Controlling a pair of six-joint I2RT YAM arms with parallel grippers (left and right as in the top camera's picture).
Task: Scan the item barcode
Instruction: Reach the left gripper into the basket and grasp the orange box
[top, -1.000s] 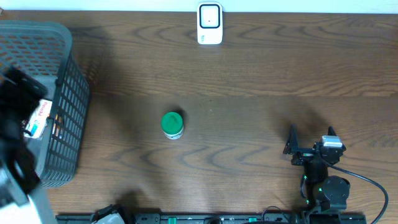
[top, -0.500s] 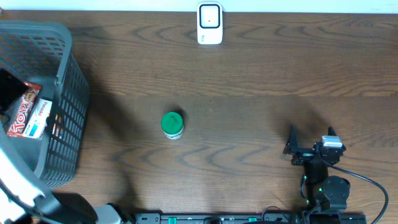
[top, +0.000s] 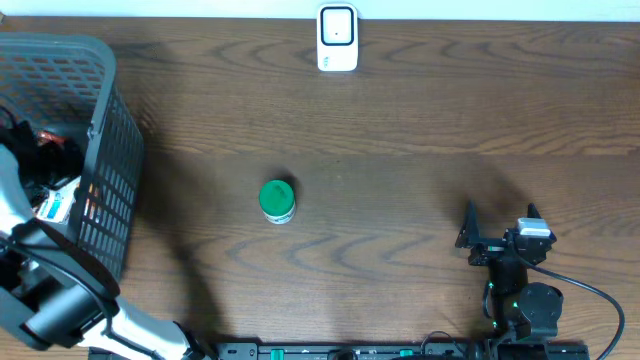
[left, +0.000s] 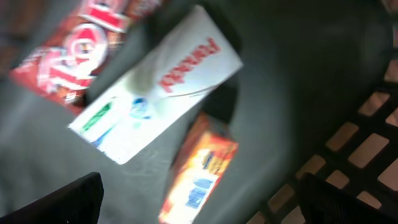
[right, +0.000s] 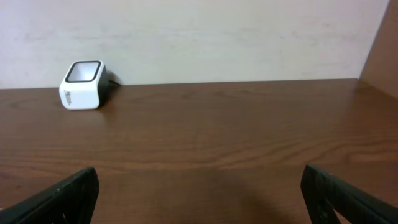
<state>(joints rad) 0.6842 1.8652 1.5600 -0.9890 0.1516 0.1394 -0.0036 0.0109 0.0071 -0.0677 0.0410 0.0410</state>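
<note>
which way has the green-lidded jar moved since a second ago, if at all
No. In the overhead view the green-lidded jar stands at the same spot, the same offset down and left from the white scanner.

Your overhead looks straight down; right wrist low across the dark wooden table (right: 217, 143), sharing its white boxy scanner (right: 81, 85); left wrist close inside the grey mesh basket (top: 112, 195)

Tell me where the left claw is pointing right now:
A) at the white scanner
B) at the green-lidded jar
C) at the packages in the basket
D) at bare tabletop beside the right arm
C: the left wrist view shows the open left claw above a white box, an orange box and a red packet, with the mesh wall of the basket alongside.
</note>
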